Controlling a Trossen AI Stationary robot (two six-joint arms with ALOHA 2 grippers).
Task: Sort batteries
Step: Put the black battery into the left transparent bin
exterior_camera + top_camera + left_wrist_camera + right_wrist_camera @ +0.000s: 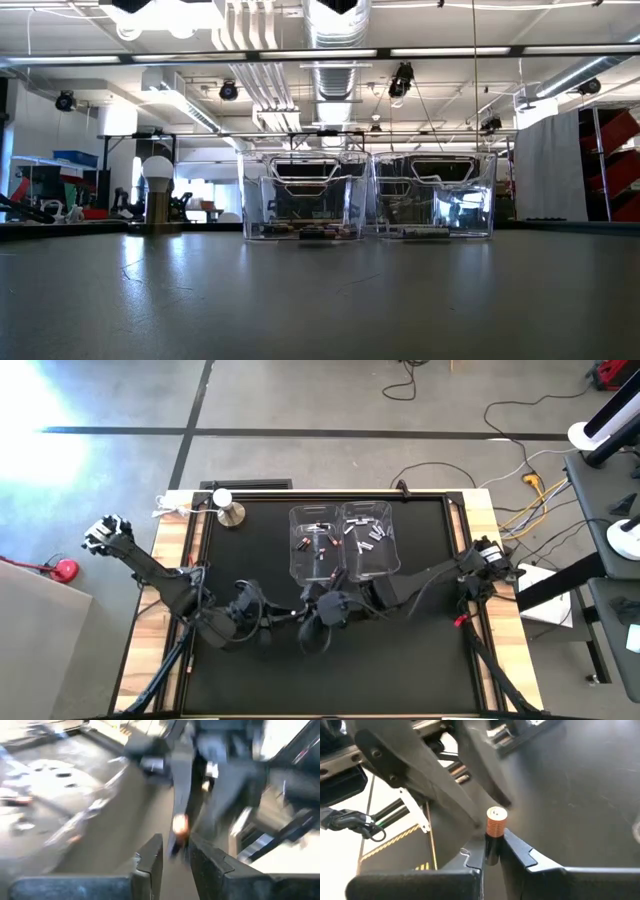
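Note:
Two clear plastic bins [318,545] [368,540] stand side by side at the table's far middle, resting on their bases, each with batteries [318,232] on its floor. My two grippers meet above the table just in front of the bins. My right gripper [492,845] [337,608] is shut on a copper-and-dark battery [495,822]. My left gripper [175,849] [300,615] faces it with its fingers a little apart, close by the same battery [180,826]; I cannot tell whether it touches it. Neither arm shows in the low view. My right gripper pinches the battery's dark lower part [491,851] between its two fingers. The copper end with its pale cap [495,814] sticks out past the fingertips. The battery lies along the fingers and is lifted clear of the table.
A white ball on a brass stand [228,510] sits at the table's far left. A small red bit [460,621] lies by the right edge. Wooden rails [170,560] border the black mat, which lies bare on the near side of the grippers [330,680].

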